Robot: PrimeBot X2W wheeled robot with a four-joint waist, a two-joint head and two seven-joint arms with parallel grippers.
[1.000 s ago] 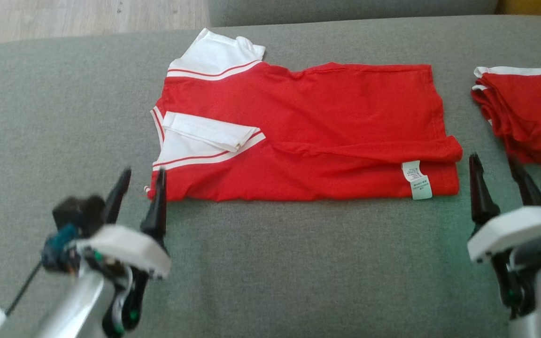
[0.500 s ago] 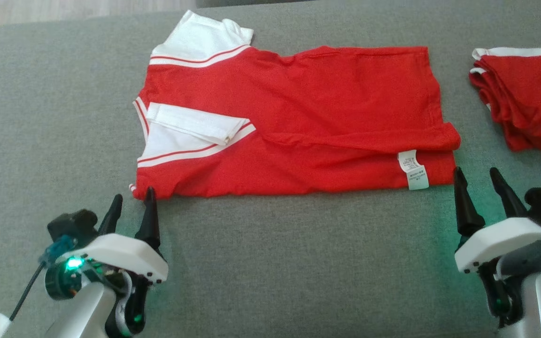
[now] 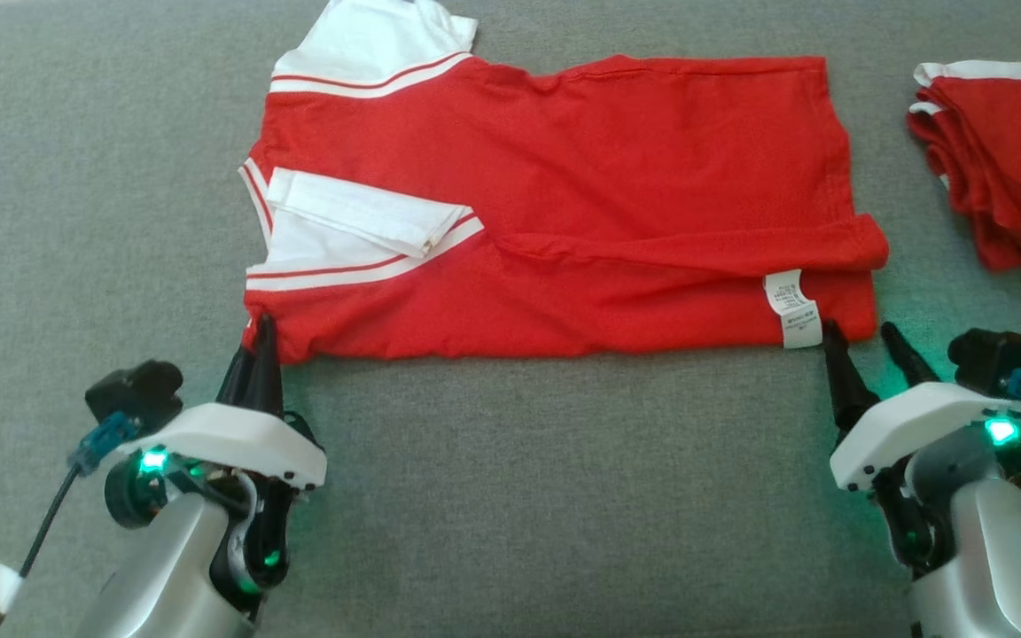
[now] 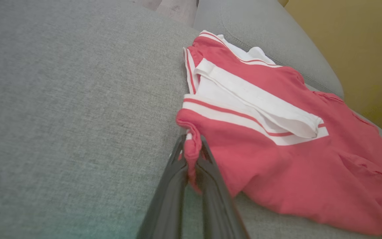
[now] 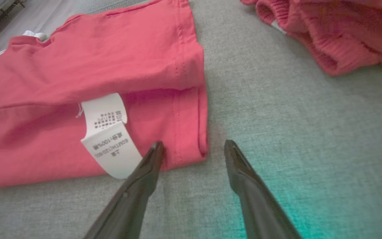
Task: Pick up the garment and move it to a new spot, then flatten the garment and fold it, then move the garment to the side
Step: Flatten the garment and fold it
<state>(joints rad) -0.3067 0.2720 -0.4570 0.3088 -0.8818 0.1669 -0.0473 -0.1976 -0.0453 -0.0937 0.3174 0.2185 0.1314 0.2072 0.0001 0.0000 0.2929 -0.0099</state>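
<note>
Soft, even daylight falls on the grey woven sofa cushion (image 3: 510,496). The red-and-white fabric garment (image 3: 617,177) casts only a thin shadow along its near edge. Green wrist lamps (image 3: 1001,431) tint the cushion teal, strongest beside the right gripper (image 3: 860,330). Wrist views are paler, with reds washed to pink, wide-angle stretching at the margins, and the dark fingers (image 5: 134,189) slightly soft.

The white care label (image 5: 109,149) on the red garment (image 5: 78,59) reads "100%"; other print is illegible.
</note>
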